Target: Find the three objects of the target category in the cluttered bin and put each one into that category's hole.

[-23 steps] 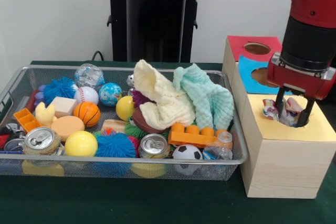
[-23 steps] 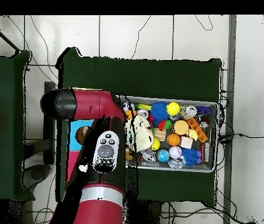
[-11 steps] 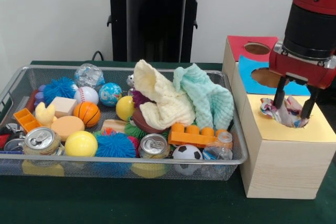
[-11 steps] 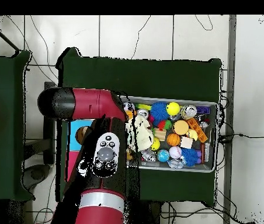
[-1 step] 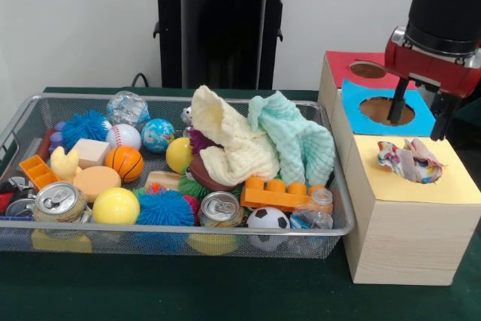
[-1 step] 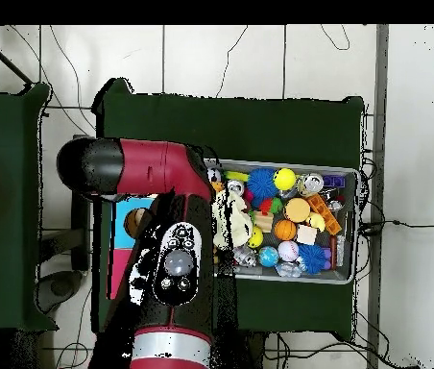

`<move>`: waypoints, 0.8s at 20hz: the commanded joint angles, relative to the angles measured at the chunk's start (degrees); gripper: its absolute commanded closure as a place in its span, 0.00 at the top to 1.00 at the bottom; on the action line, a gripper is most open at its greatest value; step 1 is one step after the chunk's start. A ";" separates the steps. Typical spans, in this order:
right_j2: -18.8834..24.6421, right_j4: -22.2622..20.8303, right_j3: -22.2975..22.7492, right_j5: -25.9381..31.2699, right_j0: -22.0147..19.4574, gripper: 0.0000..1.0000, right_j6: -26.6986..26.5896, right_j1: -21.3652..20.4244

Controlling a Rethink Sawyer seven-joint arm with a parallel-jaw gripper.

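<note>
**Patterned cloth dropped at the yellow hole**

Patterned cloth [image 5: 409, 161] lay bunched in the yellow hole [image 5: 418, 174] of the nearest wooden box [image 5: 406, 223], part of it heaped above the rim and not fully sunk. My gripper [image 5: 418, 114] hung just above and behind it, fingers apart and holding nothing. I judged one cloth delivered, or nearly so, and the search for the next one the step in hand. In the wire bin [image 5: 22, 127] a cream cloth [image 5: 229, 140] and a mint cloth [image 5: 297, 140] sat side by side and touching, on top of the balls and cans. The next move called for a swing across to the bin, a descent onto a raised fold of one cloth, and a pinch that took the fabric alone and not the orange block [image 5: 274, 195] beside it
</note>
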 commanded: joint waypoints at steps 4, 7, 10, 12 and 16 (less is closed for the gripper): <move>2.49 -0.40 2.54 2.29 -2.69 1.00 4.51 -0.53; 2.23 -1.23 2.03 -0.43 -3.16 1.00 4.37 0.82; 2.31 -1.27 3.17 -2.09 -3.09 1.00 4.83 0.95; 2.30 -1.81 3.66 -3.62 -3.30 1.00 4.28 0.67; 2.86 -2.51 3.97 -5.16 -3.96 1.00 2.58 0.32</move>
